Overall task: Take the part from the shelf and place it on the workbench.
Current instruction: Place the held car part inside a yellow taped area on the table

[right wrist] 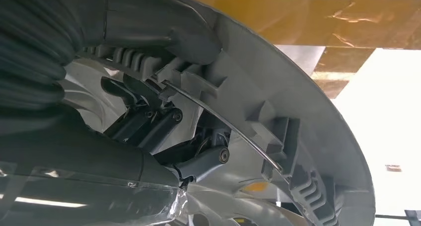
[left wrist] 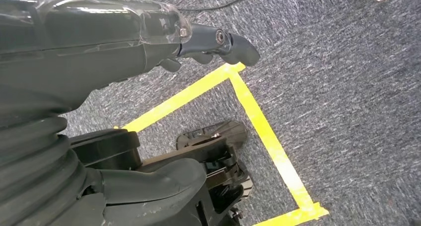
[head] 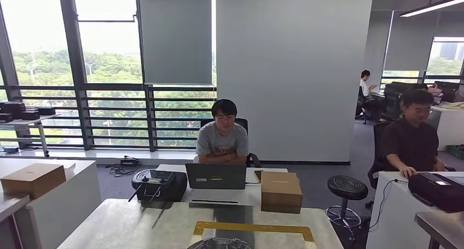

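The part (right wrist: 298, 112) is a round grey plastic piece with ribs and a thin metal strip; my right hand (right wrist: 149, 121) grips it, dark fingers hooked inside its rim. Its dark curved top edge (head: 219, 243) peeks in at the bottom of the head view, over the pale workbench (head: 126, 221) and a yellow tape outline (head: 251, 227). The same yellow tape (right wrist: 308, 17) lies close behind the part in the right wrist view. My left hand (left wrist: 213, 44) hangs over grey carpet, holding nothing, fingers loosely apart.
On the far side of the workbench stand a laptop (head: 216, 176), a cardboard box (head: 280, 191) and a black controller (head: 158, 184). One person (head: 222, 135) sits behind the laptop and another (head: 413, 134) at a desk on the right. A stool (head: 347, 187) stands between. Yellow floor tape (left wrist: 258, 121) marks the carpet.
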Motion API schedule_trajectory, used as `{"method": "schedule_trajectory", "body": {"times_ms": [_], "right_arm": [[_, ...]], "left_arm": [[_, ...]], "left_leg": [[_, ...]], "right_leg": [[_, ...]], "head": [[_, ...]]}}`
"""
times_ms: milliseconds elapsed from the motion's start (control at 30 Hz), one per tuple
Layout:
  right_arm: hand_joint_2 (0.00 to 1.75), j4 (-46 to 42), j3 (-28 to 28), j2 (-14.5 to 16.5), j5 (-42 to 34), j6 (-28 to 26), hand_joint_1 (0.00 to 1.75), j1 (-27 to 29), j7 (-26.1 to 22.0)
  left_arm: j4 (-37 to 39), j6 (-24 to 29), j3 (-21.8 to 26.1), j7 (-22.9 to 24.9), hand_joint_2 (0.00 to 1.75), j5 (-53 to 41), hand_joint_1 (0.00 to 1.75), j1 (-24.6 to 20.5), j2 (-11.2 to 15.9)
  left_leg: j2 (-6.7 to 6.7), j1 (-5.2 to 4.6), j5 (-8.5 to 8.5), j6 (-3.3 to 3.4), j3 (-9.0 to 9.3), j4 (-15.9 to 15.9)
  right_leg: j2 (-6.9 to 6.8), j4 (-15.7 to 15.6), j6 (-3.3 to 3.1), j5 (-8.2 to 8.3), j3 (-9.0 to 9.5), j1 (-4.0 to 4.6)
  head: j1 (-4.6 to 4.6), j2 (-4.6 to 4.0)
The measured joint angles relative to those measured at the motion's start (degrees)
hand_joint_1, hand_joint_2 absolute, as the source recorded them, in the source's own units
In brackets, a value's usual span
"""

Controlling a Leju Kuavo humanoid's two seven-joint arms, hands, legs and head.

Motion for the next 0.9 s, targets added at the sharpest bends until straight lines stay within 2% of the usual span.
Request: {"method": "schedule_trajectory", "body": {"times_ms": [133, 433, 567, 900], "right_arm": [[1.75, 2.0, 0.6, 0.0, 0.2, -0.3, 1.75, 0.0, 0.9], [1.75, 6.7, 1.6, -1.8, 3.6, -1.3, 1.75, -0.3, 6.3], [1.75, 7.9, 1.6, -2.4, 3.1, -2.0, 0.00, -0.1, 6.7], [1.75, 8.4, 1.3, -3.3, 2.3, -3.0, 0.00, -0.3, 7.2]], "left_arm": [[0.0, 0.0, -0.8, 0.0, 1.75, 0.1, 0.00, 0.3, -0.1], [0.0, 0.0, -1.3, -0.9, 1.75, -0.4, 0.00, 0.8, -0.2], [0.0, 0.0, -1.7, -2.2, 1.75, -0.6, 0.00, 0.8, -0.4], [0.0, 0.0, -2.4, -3.0, 1.75, -1.0, 0.00, 0.8, -0.5]], "left_leg": [[-0.17, 0.01, 0.01, 0.01, 0.00, 0.0], [-0.43, 0.01, 0.06, 0.08, 0.03, 0.0], [-0.46, 0.01, 0.07, 0.10, 0.20, 0.0], [-0.52, -0.01, 0.01, 0.13, 0.97, 0.0]], "right_leg": [[-0.11, 0.0, 0.01, 0.00, 0.05, 0.00], [-0.28, -0.1, 0.01, -0.01, 0.17, 0.00], [-0.29, -0.2, 0.03, -0.02, 0.36, 0.00], [-0.38, -0.3, 0.22, -0.14, 1.17, 0.02]], "head": [[0.00, 0.01], [-0.01, 0.01], [-0.01, 0.00], [0.02, 0.00]]}}
